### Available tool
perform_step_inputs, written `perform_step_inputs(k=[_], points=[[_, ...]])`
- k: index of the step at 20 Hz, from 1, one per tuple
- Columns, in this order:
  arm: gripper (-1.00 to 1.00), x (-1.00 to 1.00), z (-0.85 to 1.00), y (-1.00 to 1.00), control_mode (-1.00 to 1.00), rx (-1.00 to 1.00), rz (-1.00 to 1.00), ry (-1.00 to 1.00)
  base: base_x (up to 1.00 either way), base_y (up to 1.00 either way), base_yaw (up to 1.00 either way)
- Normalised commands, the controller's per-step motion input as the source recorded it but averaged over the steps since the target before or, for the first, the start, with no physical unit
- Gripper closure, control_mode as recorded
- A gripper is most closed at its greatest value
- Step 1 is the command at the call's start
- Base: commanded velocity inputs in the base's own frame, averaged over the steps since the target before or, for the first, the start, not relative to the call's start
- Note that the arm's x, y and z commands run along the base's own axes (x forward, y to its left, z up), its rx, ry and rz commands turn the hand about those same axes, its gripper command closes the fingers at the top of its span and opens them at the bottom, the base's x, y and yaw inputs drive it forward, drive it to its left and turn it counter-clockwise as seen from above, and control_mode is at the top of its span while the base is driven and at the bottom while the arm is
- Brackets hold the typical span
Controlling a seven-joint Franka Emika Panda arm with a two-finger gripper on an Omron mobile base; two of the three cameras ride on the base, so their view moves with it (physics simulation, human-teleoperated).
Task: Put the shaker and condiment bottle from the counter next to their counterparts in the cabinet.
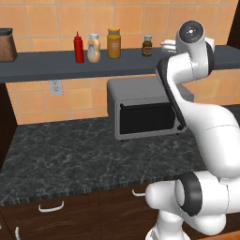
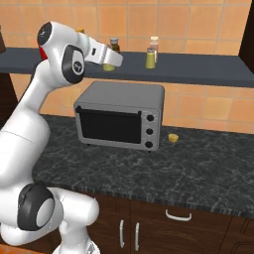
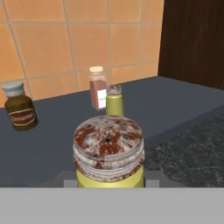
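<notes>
My gripper is up at the cabinet shelf, shut on the shaker, whose yellow-green body shows just under the hand. In the hand view the shaker sits close in front with its speckled reddish-brown and white cap, hiding the fingertips. Beyond it on the shelf stand the yellow-green counterpart shaker and the pinkish shaker. The peach-orange condiment bottle stands upright on the shelf right beside the red squeeze bottle. The counter lies below.
A mustard-yellow jar and a small dark brown bottle also stand on the shelf. A grey toaster oven sits on the counter under the hand, and a small yellow object lies to its right. A dark wooden panel ends the shelf.
</notes>
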Motion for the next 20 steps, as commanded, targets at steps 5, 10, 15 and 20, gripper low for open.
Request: perform_step_inputs(k=[5,10,15,20], points=[[1.00,0.24,-0.18,-0.19,-1.00,0.00,0.00,-0.11,0.00,0.00,0.00],[1.00,0.29,0.00,-0.25,-1.00,0.05,0.00,-0.01,0.00,0.00,0.00],[1.00,0.43,0.00,-0.06,-1.00,0.04,0.00,0.03,0.00,0.00,0.00],[1.00,0.55,0.00,0.00,-1.00,0.00,0.00,0.04,0.00,0.00,0.00]])
